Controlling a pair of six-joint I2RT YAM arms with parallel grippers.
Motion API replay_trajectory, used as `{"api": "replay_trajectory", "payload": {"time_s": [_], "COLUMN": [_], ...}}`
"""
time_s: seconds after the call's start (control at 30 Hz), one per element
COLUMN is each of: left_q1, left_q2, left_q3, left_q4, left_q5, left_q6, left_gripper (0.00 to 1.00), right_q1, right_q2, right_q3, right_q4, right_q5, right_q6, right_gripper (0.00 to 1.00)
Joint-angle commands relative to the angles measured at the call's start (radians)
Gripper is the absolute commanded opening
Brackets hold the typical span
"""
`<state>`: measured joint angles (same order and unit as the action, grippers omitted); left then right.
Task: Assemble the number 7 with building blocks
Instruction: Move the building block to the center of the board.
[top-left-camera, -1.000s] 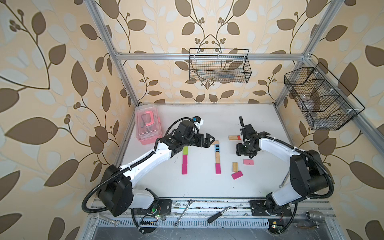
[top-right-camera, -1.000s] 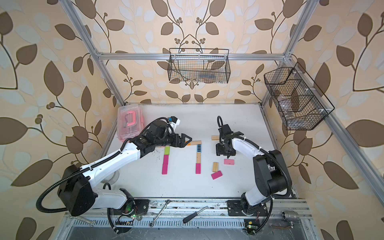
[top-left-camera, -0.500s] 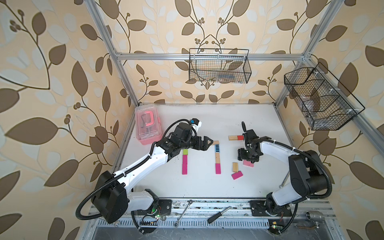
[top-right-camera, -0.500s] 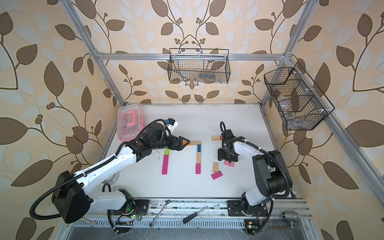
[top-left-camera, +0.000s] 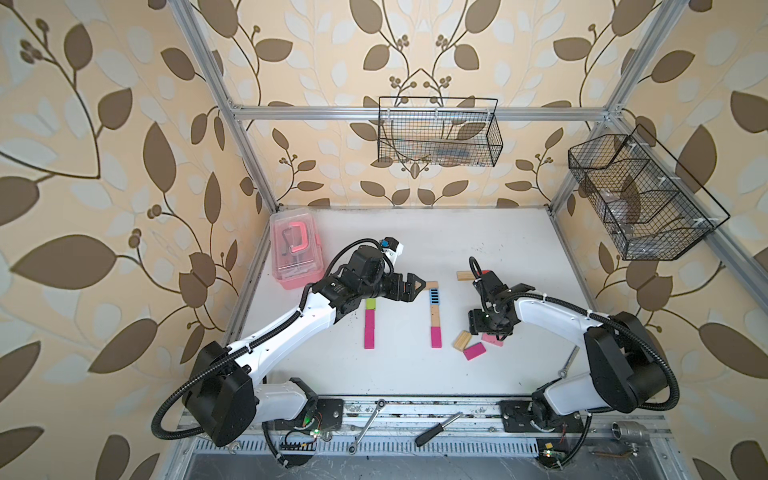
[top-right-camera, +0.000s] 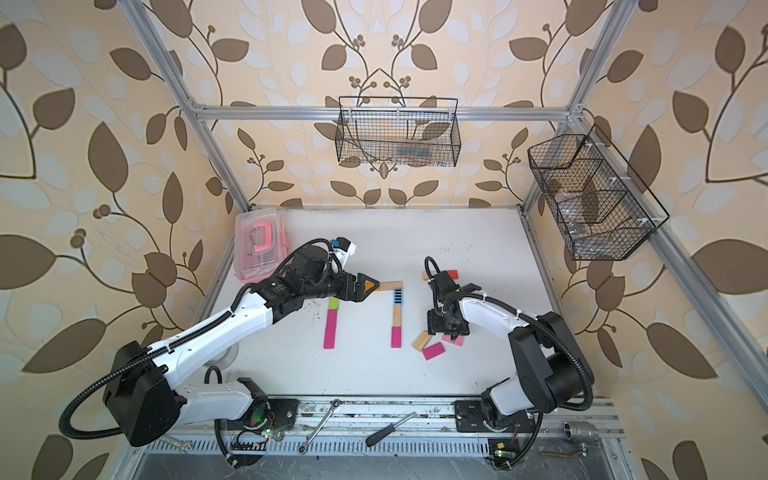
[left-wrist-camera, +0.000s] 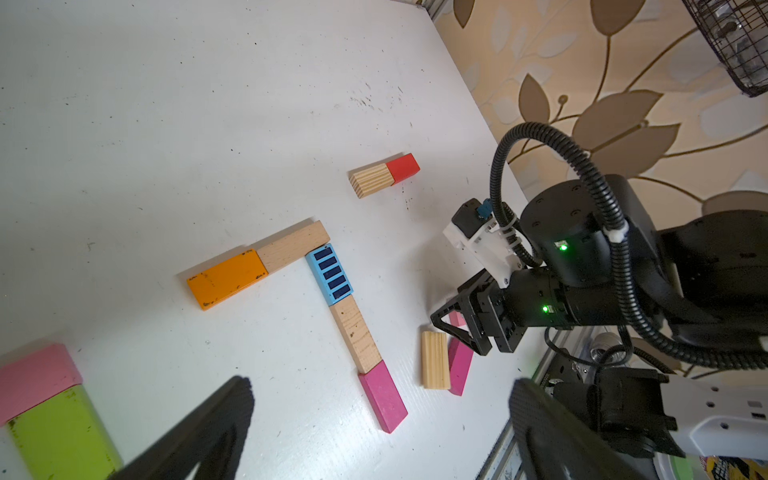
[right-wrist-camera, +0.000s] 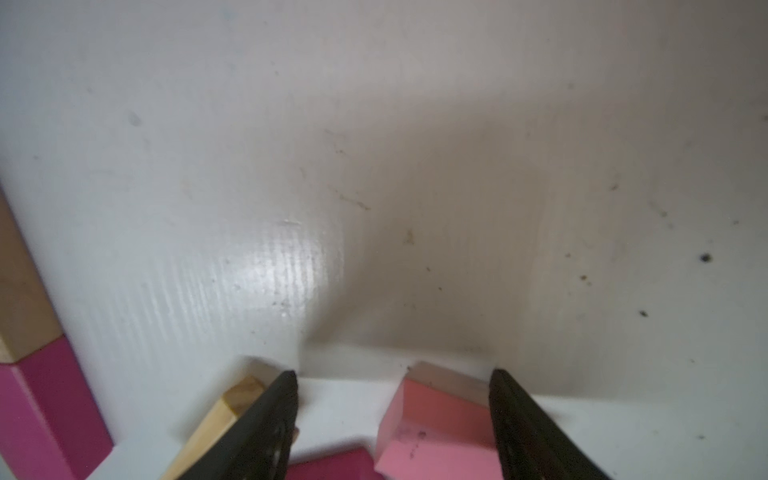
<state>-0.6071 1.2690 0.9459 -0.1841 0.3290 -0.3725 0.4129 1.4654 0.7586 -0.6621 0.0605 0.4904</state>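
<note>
An orange block, a wood one, a blue striped one, another wood one and a magenta one lie joined in an angled line. A lime block and a magenta strip lie to its left. My left gripper hovers open and empty over the orange end. My right gripper stands open, its fingers either side of a pink block, beside a loose wood block and a magenta one.
A wood and red pair lies behind my right arm. A pink translucent box stands at the back left. Wire baskets hang on the back wall and the right wall. A wrench and screwdriver lie on the front rail.
My right gripper has moved from near the wood and red pair toward the front, down over the pink block, and opened a little wider. The left arm has barely shifted.
</note>
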Motion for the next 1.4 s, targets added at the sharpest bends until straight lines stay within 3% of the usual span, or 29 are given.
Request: {"api": "replay_trajectory", "payload": {"time_s": [0.0,0.2,0.43,0.73,0.9,1.13,1.37], "left_q1": [0.009,0.008,0.009,0.009,0.009,0.010,0.009], "left_q2": [0.000,-0.004,-0.009,-0.008,0.008,0.004,0.009], "left_q3": [0.022,0.022,0.016,0.022,0.033,0.040,0.044], "left_q4": [0.008,0.016,0.020,0.017,0.018,0.000,-0.017], "left_q5": [0.000,0.010,0.011,0.008,0.014,0.002,-0.016], "left_q6": [0.019,0.021,0.022,0.024,0.023,0.026,0.032], "left_gripper": [0.99,0.99,0.99,0.99,0.99,0.99,0.99], "right_q1": [-0.010,-0.016,0.067,0.106,0.073,-0.205,-0.355], "right_q2": [-0.049,-0.142,-0.137,-0.112,-0.106,-0.086,-0.075], "right_q3": [-0.026,-0.102,-0.137,-0.126,-0.121,-0.081,-0.053], "right_q4": [-0.063,-0.023,-0.001,-0.015,0.019,0.131,0.178], "right_q5": [0.096,0.012,-0.058,-0.017,-0.014,-0.081,-0.188], "right_q6": [0.085,0.117,0.142,0.149,0.135,0.026,-0.039], "right_gripper": [0.77,0.77,0.67,0.37,0.39,0.40,0.68]}}
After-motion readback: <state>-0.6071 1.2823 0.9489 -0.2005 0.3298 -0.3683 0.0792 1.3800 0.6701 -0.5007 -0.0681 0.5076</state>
